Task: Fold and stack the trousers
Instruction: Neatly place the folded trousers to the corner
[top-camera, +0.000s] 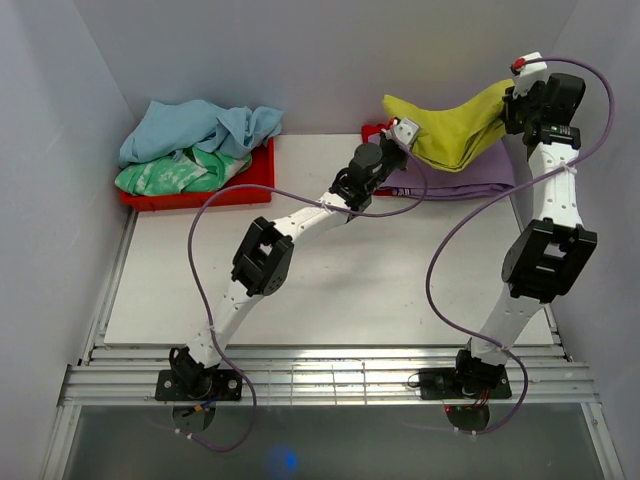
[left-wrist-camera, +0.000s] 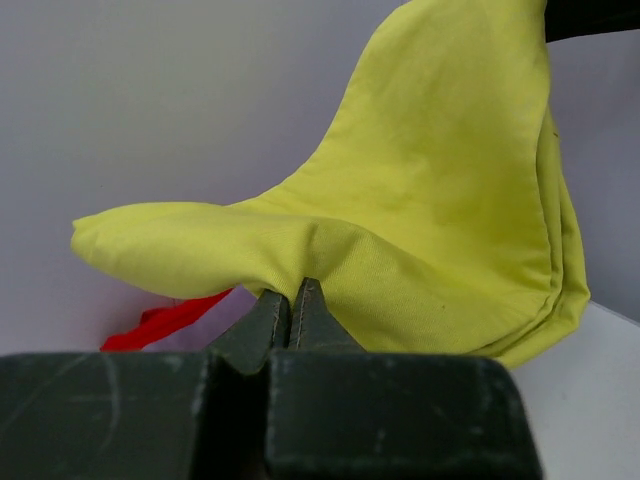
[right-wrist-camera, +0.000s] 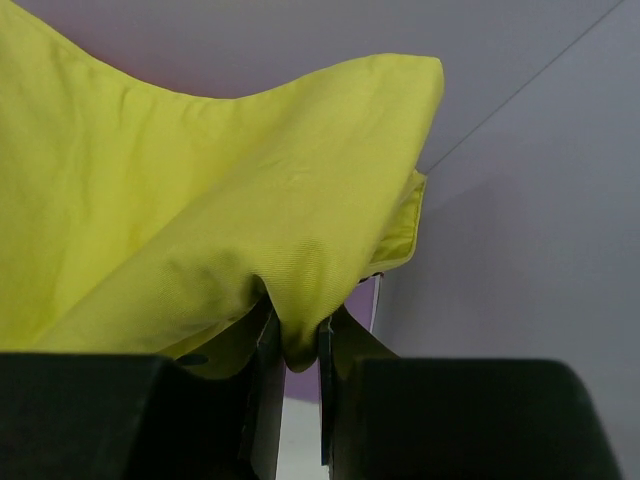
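Trousers, held folded above the purple garment at far right, are pinched at either end by left tool and right tool, both clamped on cloth; lowering should be kept level.

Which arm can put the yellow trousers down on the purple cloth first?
Probably left: the left gripper pinches the trousers low over the purple cloth; the right gripper holds them higher.

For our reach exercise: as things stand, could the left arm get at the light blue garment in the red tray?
Probably not yet. The left gripper is shut on the yellow trousers, shared with the right gripper. Nothing stands between it and the light blue garment, but it must let go first.
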